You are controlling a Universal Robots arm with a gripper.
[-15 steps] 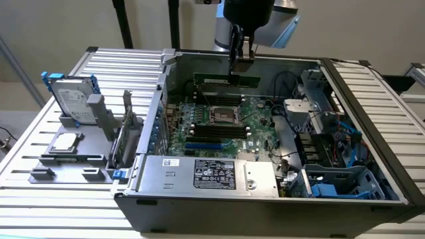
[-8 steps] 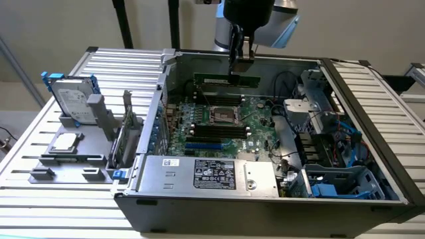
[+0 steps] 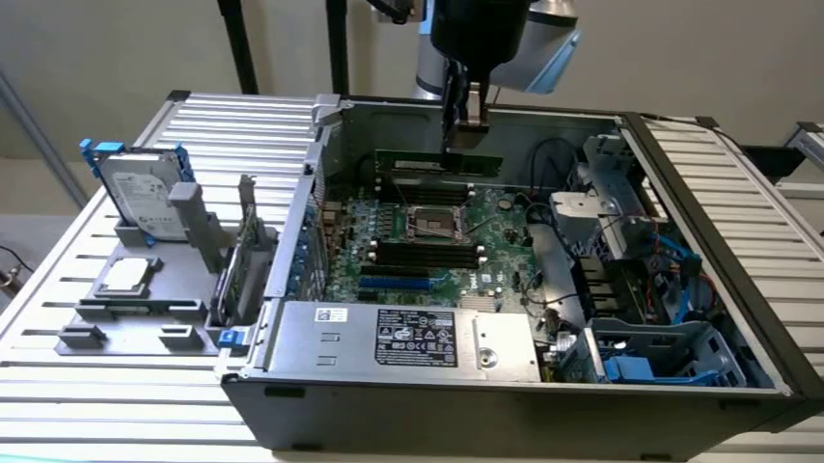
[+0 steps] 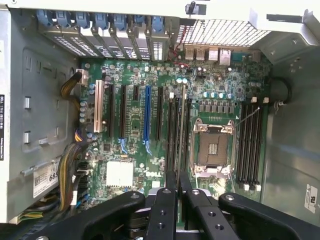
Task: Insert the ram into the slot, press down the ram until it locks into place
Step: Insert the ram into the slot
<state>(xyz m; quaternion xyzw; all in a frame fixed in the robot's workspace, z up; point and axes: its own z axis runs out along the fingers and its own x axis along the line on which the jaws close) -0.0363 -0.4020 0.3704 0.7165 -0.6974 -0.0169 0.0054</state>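
The gripper (image 3: 461, 143), fingers pinched shut on the ram (image 3: 435, 162), holds it upright over a slot (image 3: 419, 180) beside the case's far wall (image 3: 541, 130), with open board towards the processor socket (image 3: 431, 224).

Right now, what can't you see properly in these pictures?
Whether the ram is clicked fully in: exterior view, too small, with the gripper in front.
The arm higher up: cut off by the exterior view's top edge.
The sticker and its writing: exterior view, too small.
Part of the green board: wrist view, hidden behind the gripper.
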